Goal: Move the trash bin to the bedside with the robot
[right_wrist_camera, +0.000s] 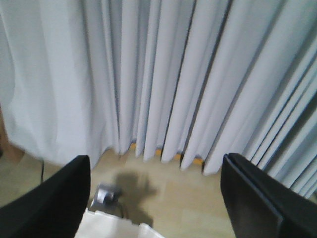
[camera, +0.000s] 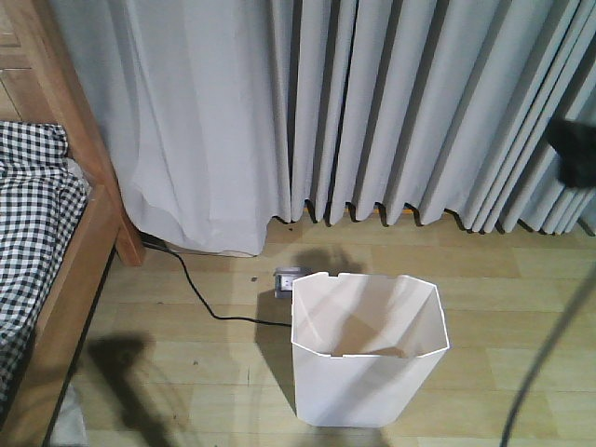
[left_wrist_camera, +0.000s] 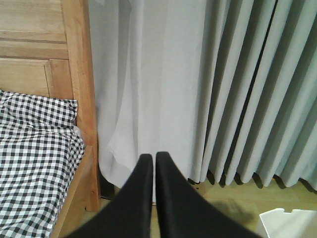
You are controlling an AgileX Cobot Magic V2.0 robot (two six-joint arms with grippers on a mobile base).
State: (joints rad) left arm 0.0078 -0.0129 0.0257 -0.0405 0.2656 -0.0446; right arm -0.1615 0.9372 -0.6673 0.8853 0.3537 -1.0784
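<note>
The white trash bin [camera: 368, 349] stands upright on the wooden floor, right of centre, with its angular rim open. The bed's side, a wooden frame [camera: 88, 247] with checkered bedding [camera: 28, 223], lies at the far left, a stretch of floor away from the bin. My left gripper [left_wrist_camera: 152, 156] is shut on nothing and is held in the air, pointing at the curtain beside the bed frame [left_wrist_camera: 81, 99]; a corner of the bin [left_wrist_camera: 290, 223] shows at lower right. My right gripper [right_wrist_camera: 154, 162] is open, raised to the right of the bin, without touching it.
Grey curtains [camera: 372, 102] hang to the floor along the back. A small grey floor socket [camera: 287, 279] sits just behind the bin, with a black cable [camera: 200, 298] running towards the bed. A blurred black part of the right arm [camera: 577, 149] and its cable [camera: 540, 372] cross the right edge.
</note>
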